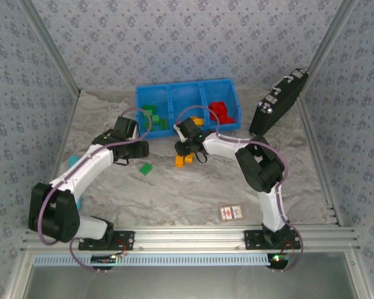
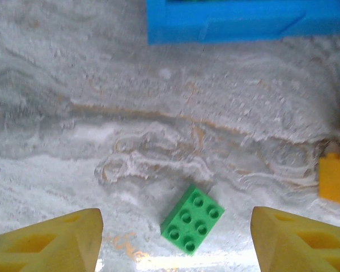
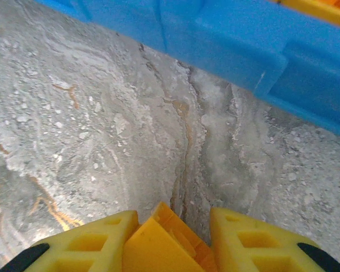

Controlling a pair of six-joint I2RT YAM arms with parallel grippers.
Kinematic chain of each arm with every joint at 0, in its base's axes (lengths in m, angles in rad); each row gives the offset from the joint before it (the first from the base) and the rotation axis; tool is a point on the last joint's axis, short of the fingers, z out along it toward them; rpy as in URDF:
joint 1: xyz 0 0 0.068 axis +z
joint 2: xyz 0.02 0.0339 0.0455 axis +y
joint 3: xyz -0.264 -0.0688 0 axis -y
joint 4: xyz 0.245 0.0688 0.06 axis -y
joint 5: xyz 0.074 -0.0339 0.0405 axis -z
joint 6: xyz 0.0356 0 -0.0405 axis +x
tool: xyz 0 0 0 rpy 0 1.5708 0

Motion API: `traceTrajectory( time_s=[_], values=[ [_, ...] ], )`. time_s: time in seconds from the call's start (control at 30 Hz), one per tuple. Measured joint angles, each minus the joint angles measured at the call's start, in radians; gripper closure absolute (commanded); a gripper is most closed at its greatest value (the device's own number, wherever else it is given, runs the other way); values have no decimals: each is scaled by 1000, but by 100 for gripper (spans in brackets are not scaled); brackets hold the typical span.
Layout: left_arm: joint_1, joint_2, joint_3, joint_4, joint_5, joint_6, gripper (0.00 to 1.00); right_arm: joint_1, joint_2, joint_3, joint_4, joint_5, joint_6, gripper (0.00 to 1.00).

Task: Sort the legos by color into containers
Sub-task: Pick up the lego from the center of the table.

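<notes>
The blue three-compartment tray (image 1: 186, 92) stands at the back, with green bricks (image 1: 153, 116) in its left compartment, orange ones (image 1: 197, 121) in the middle and red ones (image 1: 223, 112) on the right. A lone green brick (image 2: 192, 220) lies studs-up on the table (image 1: 146, 168). My left gripper (image 2: 175, 226) hangs open over it, one finger on each side, not touching. In front of the tray's wall (image 3: 243, 39), my right gripper (image 3: 173, 226) is shut on an orange brick (image 3: 158, 243). In the top view the right gripper (image 1: 187, 143) hovers by orange bricks (image 1: 183, 160).
A black device (image 1: 277, 103) leans at the back right. Near the front edge lies a red-and-white card (image 1: 231, 212). A light blue stick (image 1: 80, 202) peeks out beside the left arm. An orange brick (image 2: 335, 177) sits right of the green one.
</notes>
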Motion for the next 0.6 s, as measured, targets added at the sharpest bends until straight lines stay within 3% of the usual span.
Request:
traceTrajectory(
  time_s=[0.6],
  values=[
    [0, -37, -116, 5, 23, -11, 30, 32, -206, 0, -117, 76, -82, 64]
  ],
)
